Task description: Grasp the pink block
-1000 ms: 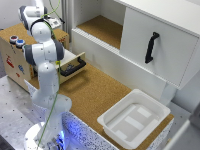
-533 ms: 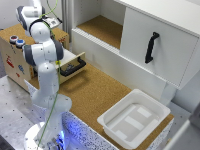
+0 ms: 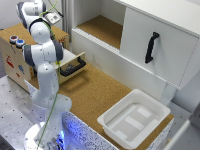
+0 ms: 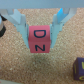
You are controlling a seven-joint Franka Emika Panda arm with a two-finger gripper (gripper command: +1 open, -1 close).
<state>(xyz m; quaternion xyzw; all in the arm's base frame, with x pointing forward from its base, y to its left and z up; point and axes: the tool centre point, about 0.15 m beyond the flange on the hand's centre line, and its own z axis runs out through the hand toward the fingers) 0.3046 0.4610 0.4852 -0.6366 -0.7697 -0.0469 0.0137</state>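
Note:
In the wrist view the pink block (image 4: 39,36), a small pink cube with dark letters on its face, is held in my gripper (image 4: 39,45) above a cork surface. The two pale fingers (image 4: 21,31) slant in and meet the block's opposite sides, so the gripper looks shut on it. In the exterior view my hand (image 3: 51,18) is at the upper left, above the wooden box (image 3: 15,55). The block is hidden from that view.
A dark purple block (image 4: 78,65) lies on the cork close to the pink one. Red and blue buttons (image 3: 16,41) sit on the wooden box. A drawer with a black handle (image 3: 73,67) stands pulled out. A white bin (image 3: 134,119) rests at the exterior view's right, under a cabinet door with a black handle (image 3: 150,47).

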